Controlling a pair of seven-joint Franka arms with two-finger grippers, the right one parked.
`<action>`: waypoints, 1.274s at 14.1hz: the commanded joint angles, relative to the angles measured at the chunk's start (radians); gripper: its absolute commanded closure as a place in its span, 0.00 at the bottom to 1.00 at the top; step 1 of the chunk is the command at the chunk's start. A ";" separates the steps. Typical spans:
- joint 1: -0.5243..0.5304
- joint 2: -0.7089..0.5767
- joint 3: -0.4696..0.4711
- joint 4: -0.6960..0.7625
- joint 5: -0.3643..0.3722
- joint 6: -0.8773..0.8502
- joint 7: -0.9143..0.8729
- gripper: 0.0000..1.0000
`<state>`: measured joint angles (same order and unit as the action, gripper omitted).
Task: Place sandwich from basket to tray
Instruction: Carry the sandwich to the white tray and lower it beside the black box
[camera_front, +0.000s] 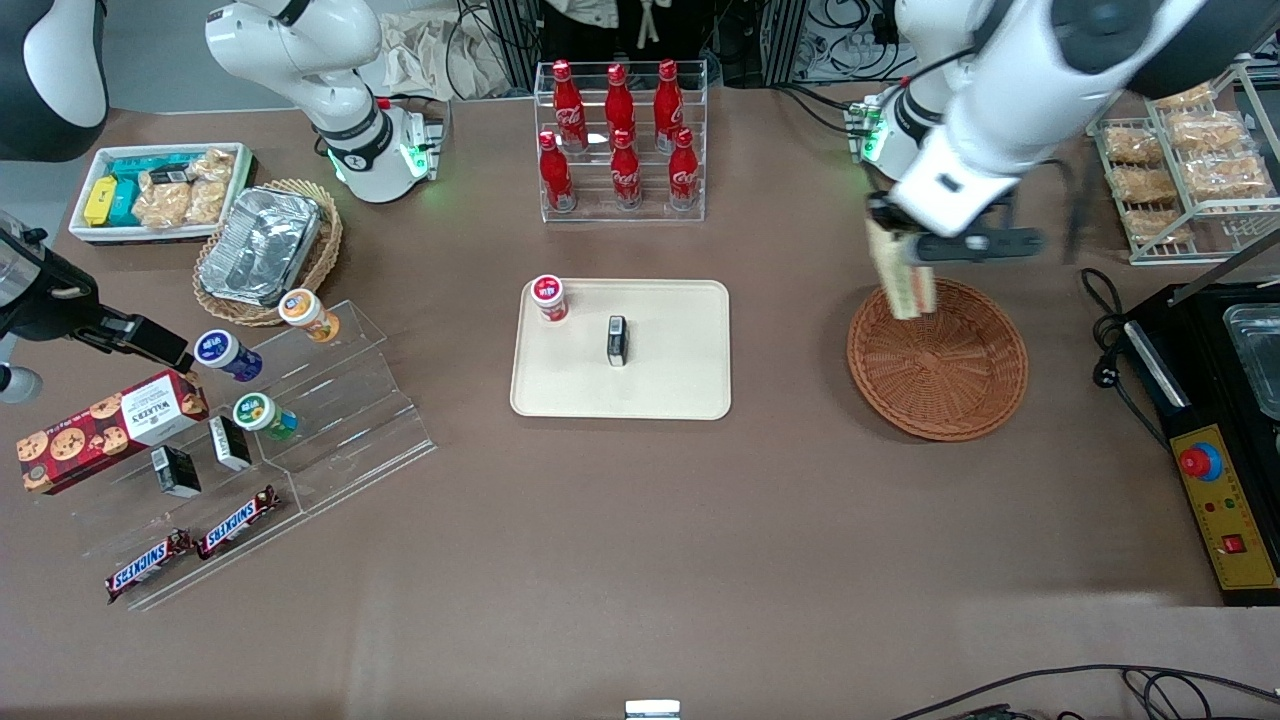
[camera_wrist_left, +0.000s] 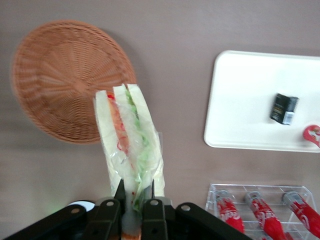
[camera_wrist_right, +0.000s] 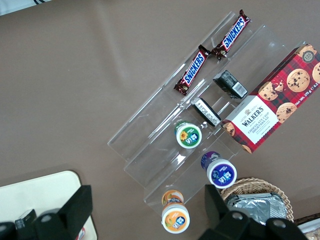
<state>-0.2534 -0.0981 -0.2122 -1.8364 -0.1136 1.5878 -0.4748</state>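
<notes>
- My gripper (camera_wrist_left: 134, 210) is clamped on the narrow end of the sandwich (camera_wrist_left: 129, 145), whose wrapper shows orange-red and green filling between pale bread slices.
- In the front view my gripper (camera_front: 908, 250) hangs above the rim of the basket (camera_front: 940, 365) farthest from the camera; the sandwich (camera_front: 902, 275) dangles clear of the weave.
- My arm (camera_front: 1010, 95) reaches down from the working arm's end of the table, with the wrist bent downward.
- The tray (camera_front: 680, 390) lies well apart toward the parked arm, carrying a red-capped jar (camera_front: 548, 296) and a small black box (camera_front: 617, 340).
- Farther from the camera, red Coca-Cola bottles (camera_front: 620, 140) stand in a clear rack.
- Readable labels at the parked arm's end: Snickers bars (camera_wrist_right: 212, 51) and a Walkers cookie box (camera_wrist_right: 272, 102).
</notes>
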 joint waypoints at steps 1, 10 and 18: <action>-0.111 0.076 0.010 -0.001 -0.015 0.075 -0.115 1.00; -0.354 0.380 0.014 -0.020 0.052 0.489 -0.398 1.00; -0.420 0.477 0.027 -0.152 0.141 0.745 -0.423 1.00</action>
<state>-0.6509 0.3845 -0.2055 -1.9731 -0.0093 2.3103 -0.8626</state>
